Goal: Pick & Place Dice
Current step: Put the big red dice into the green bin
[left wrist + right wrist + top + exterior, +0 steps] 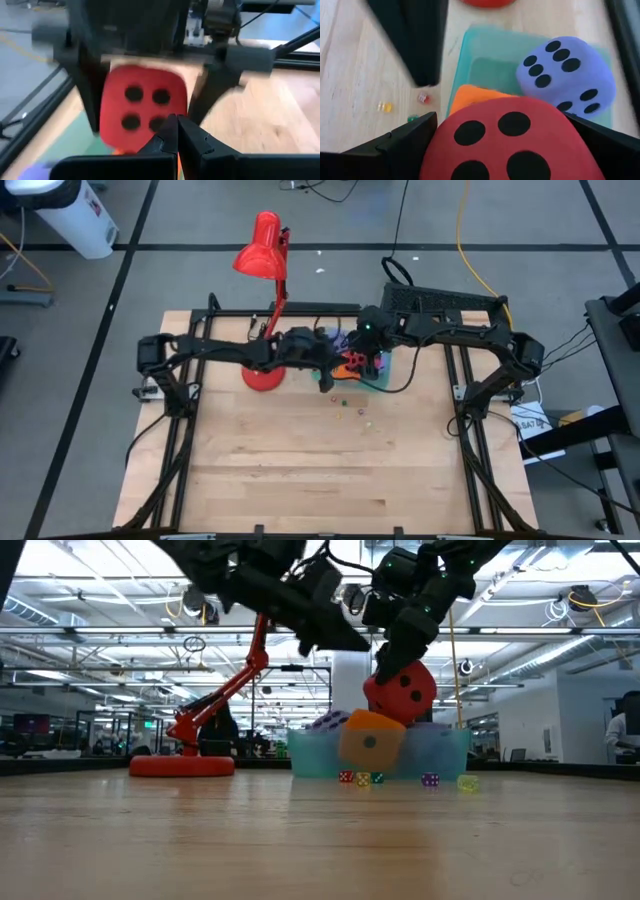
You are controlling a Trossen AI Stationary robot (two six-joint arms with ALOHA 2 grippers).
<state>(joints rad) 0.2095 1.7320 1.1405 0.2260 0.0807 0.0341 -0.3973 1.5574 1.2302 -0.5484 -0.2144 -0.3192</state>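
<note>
Red die [402,690] raised above orange [371,743], purple dice [565,75].

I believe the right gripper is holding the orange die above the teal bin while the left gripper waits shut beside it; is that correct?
Not quite: the right gripper is open around the red die, not the orange die, which sits in the teal bin, as the low view shows. The left gripper is shut beside it, but moving, not waiting.

A big open lab or office hall: long ceiling light strips [90,635] run overhead, desks with monitors [30,725] line the back, and a wooden table [300,470] stands on black-taped floor with cables [470,240] trailing.
</note>
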